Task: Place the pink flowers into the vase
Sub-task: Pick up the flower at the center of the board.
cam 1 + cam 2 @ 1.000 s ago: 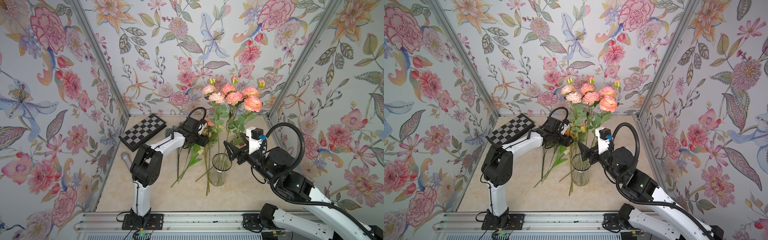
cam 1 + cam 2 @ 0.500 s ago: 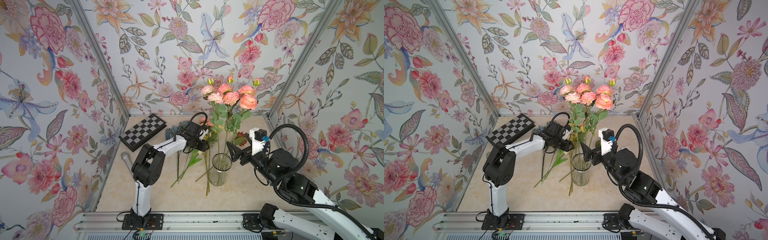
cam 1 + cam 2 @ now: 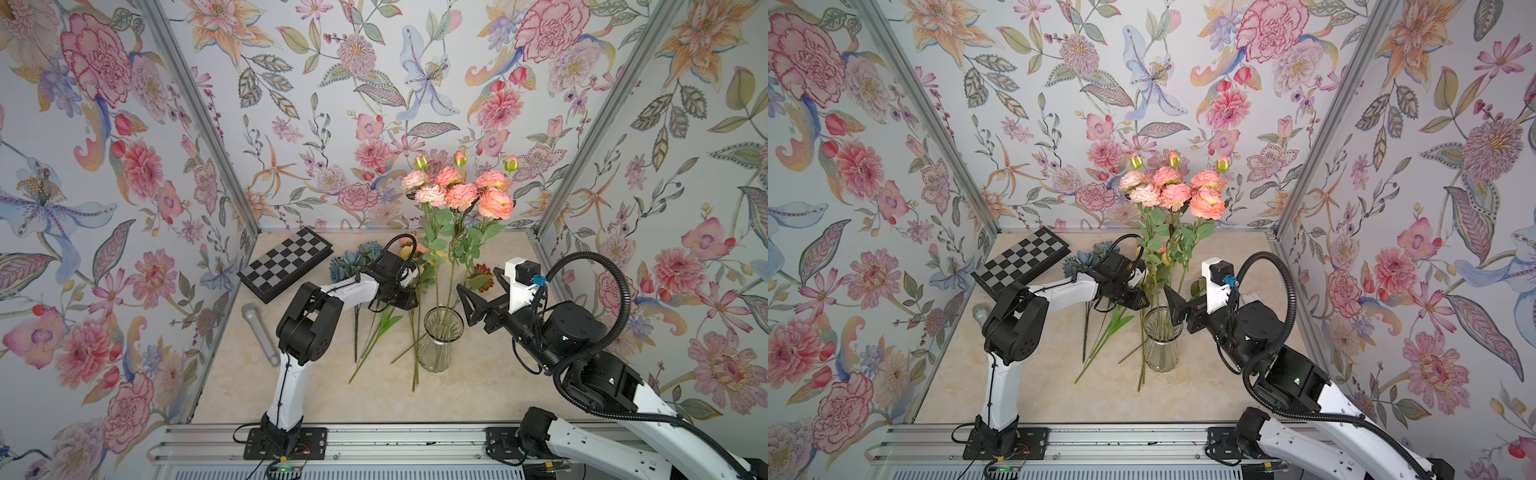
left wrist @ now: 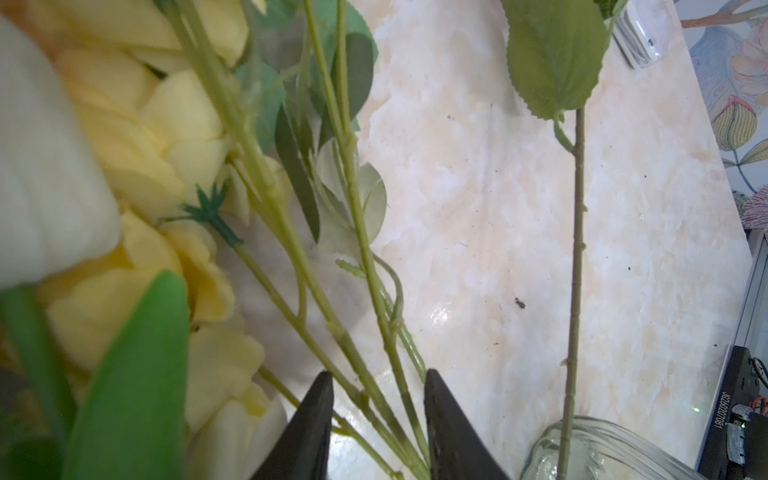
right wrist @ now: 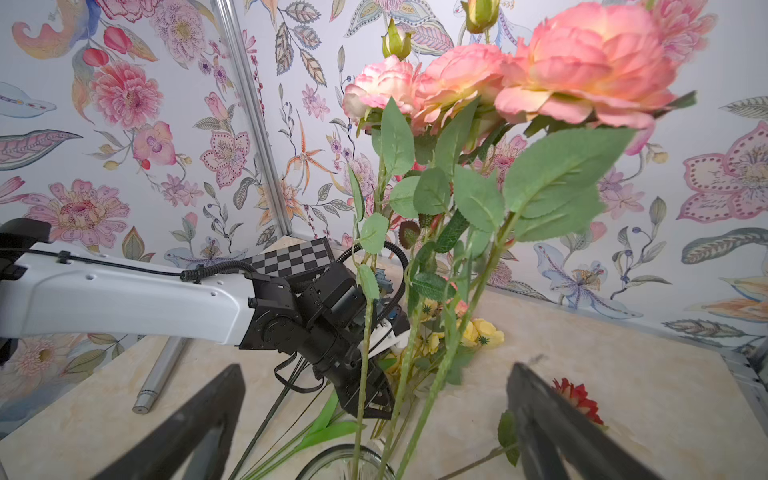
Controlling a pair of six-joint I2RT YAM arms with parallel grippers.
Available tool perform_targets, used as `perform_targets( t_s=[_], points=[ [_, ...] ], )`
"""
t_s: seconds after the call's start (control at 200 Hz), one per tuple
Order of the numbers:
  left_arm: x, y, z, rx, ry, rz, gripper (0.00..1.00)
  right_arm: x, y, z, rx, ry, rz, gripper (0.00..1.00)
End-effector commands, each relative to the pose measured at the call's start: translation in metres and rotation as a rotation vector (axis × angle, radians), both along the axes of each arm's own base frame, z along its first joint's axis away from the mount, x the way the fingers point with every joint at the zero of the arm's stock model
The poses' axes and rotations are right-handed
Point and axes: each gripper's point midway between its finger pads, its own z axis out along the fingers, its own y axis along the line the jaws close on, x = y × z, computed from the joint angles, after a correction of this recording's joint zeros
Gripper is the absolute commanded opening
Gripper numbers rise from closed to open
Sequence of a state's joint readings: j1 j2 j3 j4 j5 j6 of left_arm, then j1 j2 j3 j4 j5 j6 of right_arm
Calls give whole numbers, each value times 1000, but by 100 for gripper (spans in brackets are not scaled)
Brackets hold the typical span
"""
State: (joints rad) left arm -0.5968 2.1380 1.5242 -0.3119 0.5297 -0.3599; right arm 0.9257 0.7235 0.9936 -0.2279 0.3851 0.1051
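The marbled beige table [image 3: 478, 399] carries everything, enclosed by flowered wallpaper walls. The right arm [image 3: 582, 345] reaches in from its side, and the right gripper [image 5: 376, 365] points at the stems above the vase, its jaws spread wide and holding nothing. The left arm [image 3: 332, 291] stretches low across the table. The left gripper [image 4: 379, 374] sits just beside the vase with its jaws a narrow gap apart. Several thin green stems run between them, but whether the jaws press on the stems, and which bunch the stems belong to, cannot be told. The pink flowers [image 3: 461, 195] stand upright in the vase, with blooms and buds clustered high above its rim and before the back wall. A folded checkerboard [image 3: 286, 262] lies in the far corner on the left arm's side. The clear ribbed vase [image 3: 440, 345] stands mid-table between the two grippers. Loose green stems lie on the table beside it, on the left arm's side. A metal cylinder [image 3: 259, 332] lies near the left wall. A dusty-blue bunch [image 3: 347, 264] lies behind the left gripper, yellow flowers [image 4: 137, 137] crowd close to it, and a small red flower [image 5: 575, 395] lies on the table near the right gripper.
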Motion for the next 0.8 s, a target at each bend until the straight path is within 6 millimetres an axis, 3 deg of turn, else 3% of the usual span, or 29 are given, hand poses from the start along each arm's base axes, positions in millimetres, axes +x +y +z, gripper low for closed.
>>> perform_targets(
  t_s=[0.0, 0.555, 0.796],
  points=[
    [1, -14, -1, -27, 7, -23, 33, -2, -6, 12, 13, -20, -17, 100],
    [6, -21, -16, 0, 47, -21, 35, -6, -15, 13, 20, -35, -30, 100],
    [7, -21, -19, 9, 52, -17, 22, -6, -17, 14, 9, -45, -42, 100]
  ],
)
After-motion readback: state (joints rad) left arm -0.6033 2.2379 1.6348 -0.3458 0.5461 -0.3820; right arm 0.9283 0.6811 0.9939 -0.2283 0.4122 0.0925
